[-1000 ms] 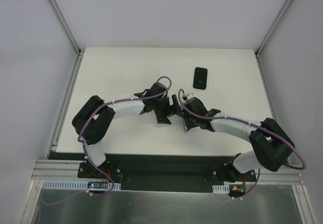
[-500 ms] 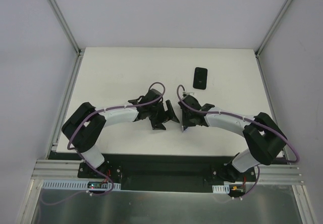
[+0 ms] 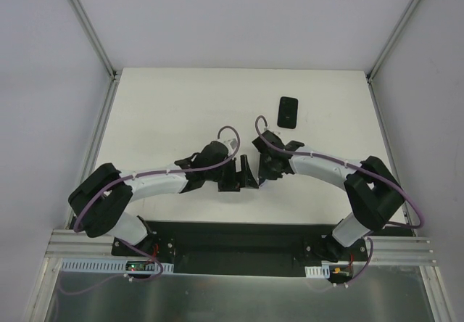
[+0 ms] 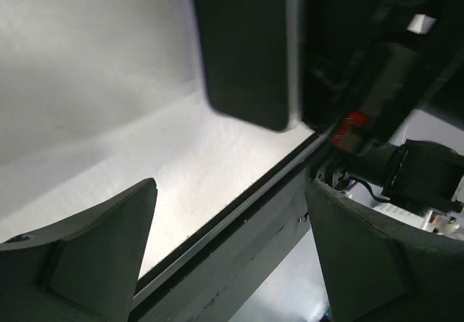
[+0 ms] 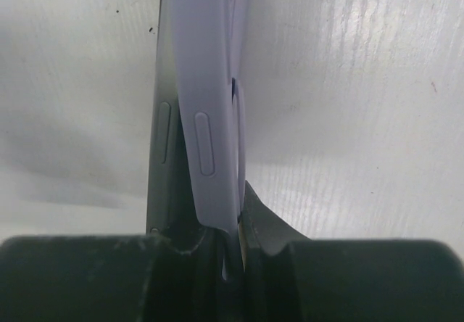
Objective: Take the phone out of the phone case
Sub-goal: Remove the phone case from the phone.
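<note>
Lavender phone case (image 5: 206,119) and the dark phone (image 5: 161,141) half-parted from it hang edge-on above the table (image 3: 167,104). Their long axis runs straight out from the right end effector (image 5: 221,242), which is clenched on their near end. The left end effector (image 4: 228,191) is nearest the held end, spread wide and touching nothing.

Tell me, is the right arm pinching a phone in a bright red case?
Not red: the case is pale lilac, as the right wrist view shows. The right gripper does pinch the phone in its case.
</note>
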Tool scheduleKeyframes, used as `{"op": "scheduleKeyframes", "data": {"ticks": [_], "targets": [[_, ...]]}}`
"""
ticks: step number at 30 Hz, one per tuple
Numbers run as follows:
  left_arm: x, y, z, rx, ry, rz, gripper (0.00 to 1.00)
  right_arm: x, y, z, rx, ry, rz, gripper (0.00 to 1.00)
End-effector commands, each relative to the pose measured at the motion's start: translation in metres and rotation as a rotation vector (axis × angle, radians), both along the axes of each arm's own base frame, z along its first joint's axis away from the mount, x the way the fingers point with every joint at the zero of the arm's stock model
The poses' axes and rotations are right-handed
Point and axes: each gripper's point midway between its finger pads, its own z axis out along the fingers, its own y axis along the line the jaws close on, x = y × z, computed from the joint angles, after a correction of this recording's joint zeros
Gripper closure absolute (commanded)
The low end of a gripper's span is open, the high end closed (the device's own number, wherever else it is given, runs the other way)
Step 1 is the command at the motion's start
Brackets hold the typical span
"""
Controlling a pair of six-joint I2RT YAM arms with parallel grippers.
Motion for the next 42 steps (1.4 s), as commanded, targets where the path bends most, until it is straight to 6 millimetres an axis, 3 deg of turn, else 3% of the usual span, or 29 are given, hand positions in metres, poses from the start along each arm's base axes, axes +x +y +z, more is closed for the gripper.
{"op": "scheduleKeyframes", "data": {"ticks": [1,6,13,20,30,42], "targets": [[0.014,-0.036,0.046,-0.075,-0.251,-0.097,0.19,-0.050,-0.003,-0.008,0.008,0.268,0.007,0.99],[0.033,-0.031,0.047,0.000,-0.358,-0.008,0.22,-0.054,0.000,0.000,0.059,0.310,-0.008,0.99],[0.043,-0.027,0.057,0.093,-0.485,-0.042,0.26,-0.066,0.021,0.026,0.199,0.425,0.039,0.99],[0.052,-0.012,0.064,0.172,-0.592,-0.055,0.30,-0.068,0.020,0.050,0.223,0.442,0.063,0.98],[0.049,0.003,0.064,0.265,-0.662,-0.101,0.34,-0.066,0.010,0.050,0.208,0.453,0.046,0.99],[0.042,-0.016,0.074,0.319,-0.749,-0.148,0.31,-0.055,0.008,0.057,0.208,0.439,0.024,0.99]]}}
